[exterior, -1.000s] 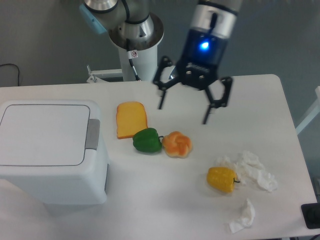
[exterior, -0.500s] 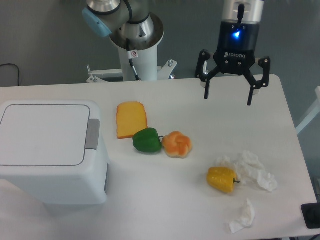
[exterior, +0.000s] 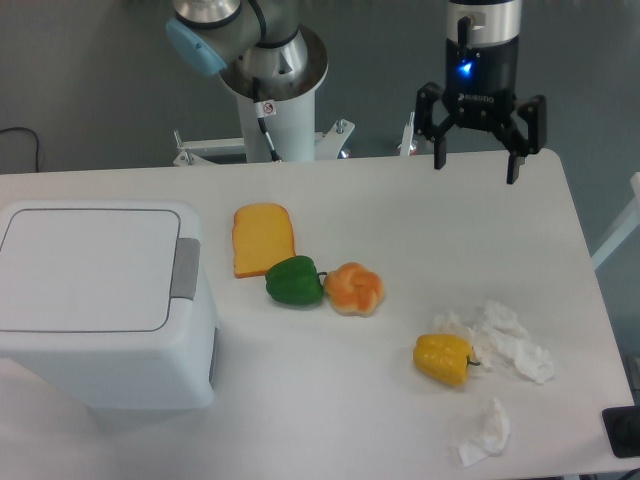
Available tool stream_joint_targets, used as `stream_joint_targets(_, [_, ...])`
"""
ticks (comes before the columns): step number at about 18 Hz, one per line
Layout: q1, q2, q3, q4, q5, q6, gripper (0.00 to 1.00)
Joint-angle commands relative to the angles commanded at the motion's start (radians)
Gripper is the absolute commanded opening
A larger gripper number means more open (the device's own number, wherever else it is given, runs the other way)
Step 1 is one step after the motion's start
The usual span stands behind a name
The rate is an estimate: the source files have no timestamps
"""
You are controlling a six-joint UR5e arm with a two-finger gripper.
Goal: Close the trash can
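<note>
Trash can [exterior: 100, 300] sat at the left end of the counter [exterior: 330, 400], lid [exterior: 88, 268] flat and shut, grey latch strip [exterior: 185, 268] on its right edge. Contents hidden. Gripper [exterior: 476, 170] hung above the counter's far right edge, well apart from the can, fingers [exterior: 514, 160] spread wide and holding nothing; blue light lit on its body. White lettering on the gripper body reads ROBOTIQ. Small round red-and-white sticker on the arm's base column [exterior: 266, 108], not legible. On the counter: orange bread slice [exterior: 263, 238], green pepper [exterior: 294, 281] touching a bun [exterior: 354, 288], yellow pepper [exterior: 443, 358] beside crumpled tissue [exterior: 510, 340], another tissue scrap [exterior: 487, 432] near the front edge.
</note>
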Motion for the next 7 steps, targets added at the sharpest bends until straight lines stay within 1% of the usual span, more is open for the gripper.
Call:
stream_joint_targets(2, [0.005, 0.002, -0.005, 0.0, -0.002, 0.05, 1.0])
stream_joint_targets(7, [0.009, 0.003, -0.011, -0.002, -0.003, 0.051, 1.0])
